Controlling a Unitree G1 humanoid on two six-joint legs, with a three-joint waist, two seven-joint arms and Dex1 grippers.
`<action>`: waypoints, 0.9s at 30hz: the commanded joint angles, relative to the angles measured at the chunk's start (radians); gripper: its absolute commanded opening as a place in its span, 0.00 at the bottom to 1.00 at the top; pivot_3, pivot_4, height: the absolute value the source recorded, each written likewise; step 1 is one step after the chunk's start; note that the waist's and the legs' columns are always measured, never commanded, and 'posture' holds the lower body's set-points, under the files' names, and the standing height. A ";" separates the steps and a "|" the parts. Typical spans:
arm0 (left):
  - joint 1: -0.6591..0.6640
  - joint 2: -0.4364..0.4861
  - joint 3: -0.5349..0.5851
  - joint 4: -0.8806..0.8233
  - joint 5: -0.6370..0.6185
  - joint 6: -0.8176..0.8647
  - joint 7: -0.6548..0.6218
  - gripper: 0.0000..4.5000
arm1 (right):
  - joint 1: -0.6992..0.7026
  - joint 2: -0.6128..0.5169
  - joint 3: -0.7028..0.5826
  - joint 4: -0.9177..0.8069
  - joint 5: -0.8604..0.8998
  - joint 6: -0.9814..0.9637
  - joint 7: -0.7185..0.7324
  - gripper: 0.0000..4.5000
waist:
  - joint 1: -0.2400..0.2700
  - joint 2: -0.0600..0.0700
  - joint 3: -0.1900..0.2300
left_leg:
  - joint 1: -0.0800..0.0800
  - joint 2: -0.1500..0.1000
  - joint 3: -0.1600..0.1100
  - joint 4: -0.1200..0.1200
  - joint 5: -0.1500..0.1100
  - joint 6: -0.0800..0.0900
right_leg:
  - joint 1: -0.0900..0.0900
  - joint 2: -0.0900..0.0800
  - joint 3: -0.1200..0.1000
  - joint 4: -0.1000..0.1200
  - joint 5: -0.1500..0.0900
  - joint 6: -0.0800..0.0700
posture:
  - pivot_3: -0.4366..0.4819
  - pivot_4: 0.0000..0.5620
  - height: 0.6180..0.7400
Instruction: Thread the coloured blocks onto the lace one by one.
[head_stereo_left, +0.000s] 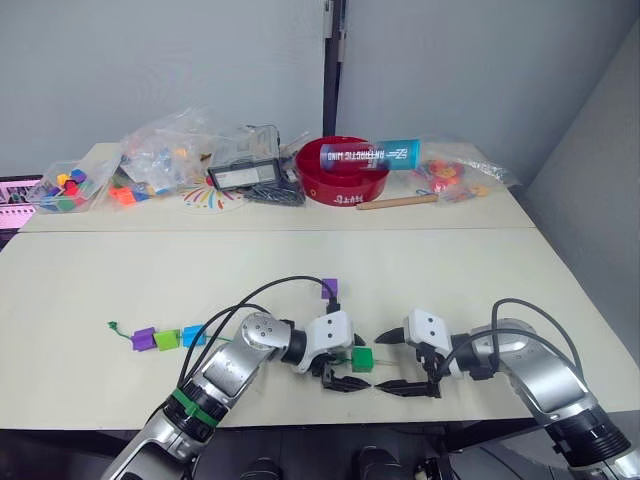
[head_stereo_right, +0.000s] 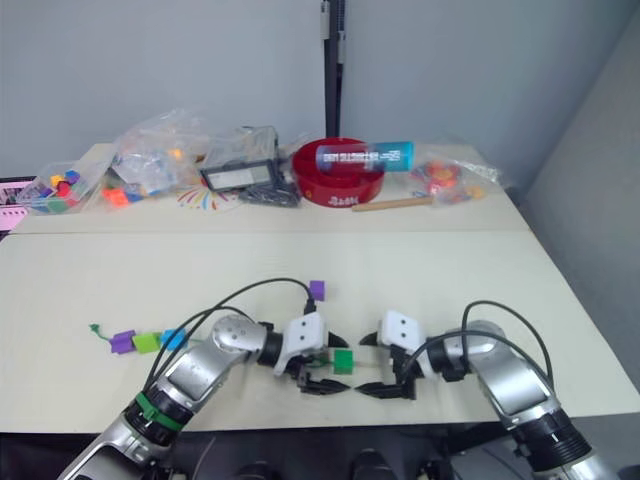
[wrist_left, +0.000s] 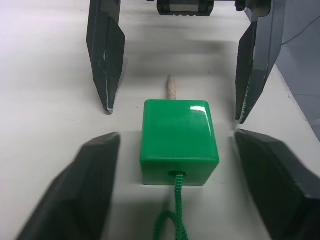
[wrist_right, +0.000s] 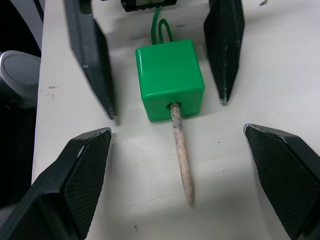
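A green block (head_stereo_left: 361, 358) lies on the cream table (head_stereo_left: 300, 260) with the green lace (wrist_left: 175, 215) running through its hole. The lace's stiff pale tip (wrist_right: 181, 155) sticks out of its far side. My left gripper (head_stereo_left: 352, 364) is open, its fingers either side of this block without touching it. My right gripper (head_stereo_left: 392, 362) faces it, open around the tip. Further left, a purple block (head_stereo_left: 143, 338), a lime green block (head_stereo_left: 167, 339) and a light blue block (head_stereo_left: 192, 336) sit strung on the lace near its knot (head_stereo_left: 113, 325). Another purple block (head_stereo_left: 329, 288) lies loose behind the left gripper.
On the back table stand a red bowl (head_stereo_left: 342, 185) with a tube (head_stereo_left: 370, 155) across it, bags of toy pieces (head_stereo_left: 165, 150), a clear box of coloured pieces (head_stereo_left: 65, 188) and a wooden stick (head_stereo_left: 397, 202). Black cables (head_stereo_left: 270, 290) arch over my left arm. The table's front edge is close.
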 joint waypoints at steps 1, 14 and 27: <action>-0.022 -0.014 0.003 0.001 0.001 -0.021 -0.003 0.50 | 0.006 -0.015 -0.018 0.001 -0.003 -0.007 -0.009 1.00 | 0.000 0.000 0.000 | 0.000 0.000 0.000 0.000 0.000 0.000 | 0.000 0.000 0.000 0.000 0.000 0.000 | 0.48 0.27 1.00; -0.021 -0.002 0.000 -0.001 0.002 -0.038 -0.028 0.27 | -0.009 -0.011 -0.002 0.036 -0.026 -0.021 -0.026 0.67 | 0.000 0.000 0.000 | 0.000 0.000 0.000 0.000 0.000 0.000 | 0.000 0.000 0.000 0.000 0.000 0.000 | 0.48 0.27 1.00; -0.022 0.014 0.011 0.004 0.004 -0.040 -0.037 0.27 | -0.019 -0.008 0.005 0.043 -0.034 -0.058 -0.019 0.00 | -0.001 0.000 0.000 | 0.001 0.000 0.000 0.000 0.000 0.000 | 0.000 0.000 0.000 0.001 0.000 0.000 | 0.48 0.27 1.00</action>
